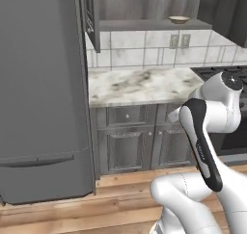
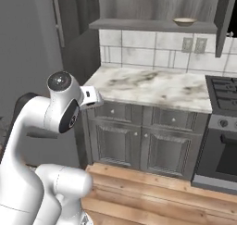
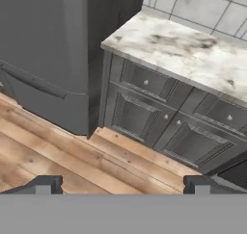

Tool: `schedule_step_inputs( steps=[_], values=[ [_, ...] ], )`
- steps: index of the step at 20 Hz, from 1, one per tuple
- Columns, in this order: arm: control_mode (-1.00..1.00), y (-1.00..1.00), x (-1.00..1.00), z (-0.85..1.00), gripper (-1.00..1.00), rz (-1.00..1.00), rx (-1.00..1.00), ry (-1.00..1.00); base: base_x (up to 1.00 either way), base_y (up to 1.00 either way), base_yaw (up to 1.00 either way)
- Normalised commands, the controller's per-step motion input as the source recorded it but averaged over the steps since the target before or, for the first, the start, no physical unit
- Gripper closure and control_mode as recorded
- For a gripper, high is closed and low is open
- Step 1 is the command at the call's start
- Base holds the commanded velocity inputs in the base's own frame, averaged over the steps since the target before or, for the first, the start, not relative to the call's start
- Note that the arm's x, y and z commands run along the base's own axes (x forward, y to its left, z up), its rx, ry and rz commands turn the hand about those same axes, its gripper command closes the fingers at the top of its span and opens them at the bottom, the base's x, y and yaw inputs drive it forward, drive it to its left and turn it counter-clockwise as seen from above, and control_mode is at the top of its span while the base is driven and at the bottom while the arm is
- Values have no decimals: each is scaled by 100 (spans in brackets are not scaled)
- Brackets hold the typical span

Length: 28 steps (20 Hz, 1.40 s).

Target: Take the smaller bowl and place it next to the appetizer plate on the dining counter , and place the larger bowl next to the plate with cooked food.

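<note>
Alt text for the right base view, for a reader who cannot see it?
A small tan bowl sits on a shelf above a marble countertop, with grey cabinets below. The white arm rises at lower left; a stove stands at right.

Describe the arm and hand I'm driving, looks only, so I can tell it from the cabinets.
The arm is glossy white in rounded, tubular segments, with a dark grey cap on one round joint and a long black panel bearing small white lettering along one link. The hand ends in two small, blocky dark grey fingertips. No loose cables are visible.
</note>
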Motion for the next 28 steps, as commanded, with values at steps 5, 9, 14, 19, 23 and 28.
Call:
schedule_step_inputs(
  steps=[5,9,14,19,23,28],
  values=[
    [100,0,0,0,-100,0,0,0,52,-38,-13],
    [100,0,0,0,-100,0,0,0,52,-33,-14],
    [100,0,0,0,-100,0,0,0,44,-39,-12],
    [100,0,0,0,-100,0,0,0,42,-42,-11],
    [100,0,0,0,-100,0,0,0,49,-36,-12],
    [100,0,0,0,-100,0,0,0,70,-19,-13]
  ],
)
